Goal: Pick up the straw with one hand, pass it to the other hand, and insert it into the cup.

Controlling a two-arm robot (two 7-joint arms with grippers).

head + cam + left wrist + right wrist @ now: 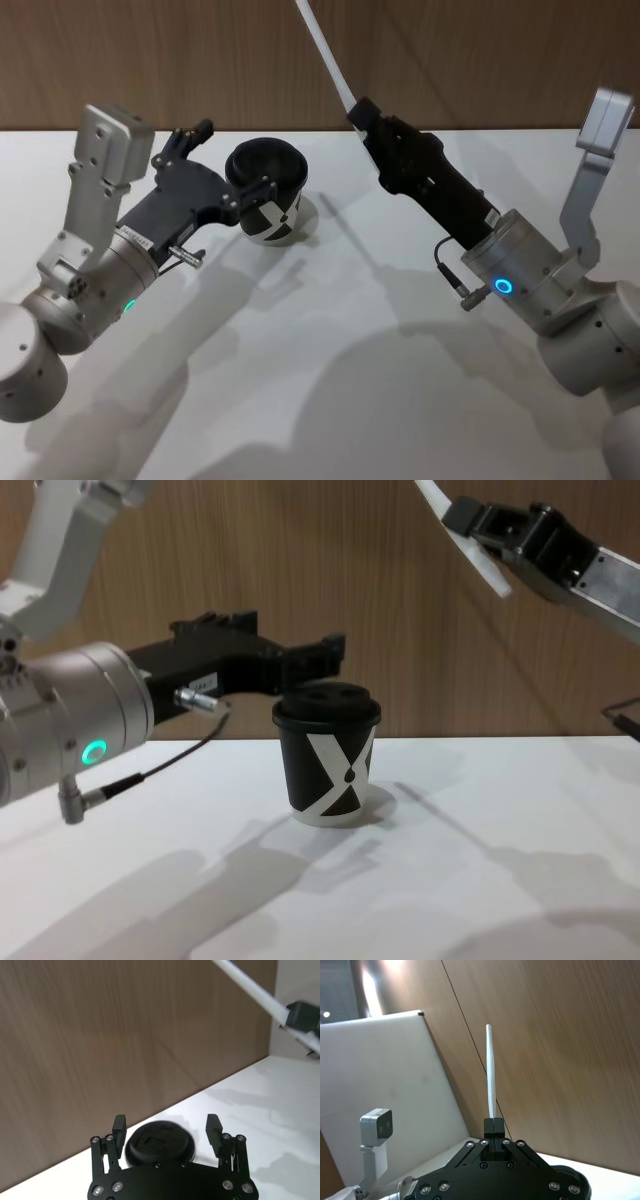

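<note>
The black cup (275, 215) with a white X and a black lid stands upright on the white table, also seen as cup (330, 765). My left gripper (235, 160) is open, with its fingers up and to the left of the lid (160, 1146) and not touching it. Up and to the right of the cup, my right gripper (360, 110) is shut on the white straw (322, 45). The straw (491, 1070) sticks out from the fingertips, tilted up and away. A short end of the straw (500, 580) shows below the fingers.
A wooden wall (480, 60) runs close behind the cup along the table's back edge. The white table (330, 350) lies open in front of and to the right of the cup. A white panel (385, 1070) stands off to one side.
</note>
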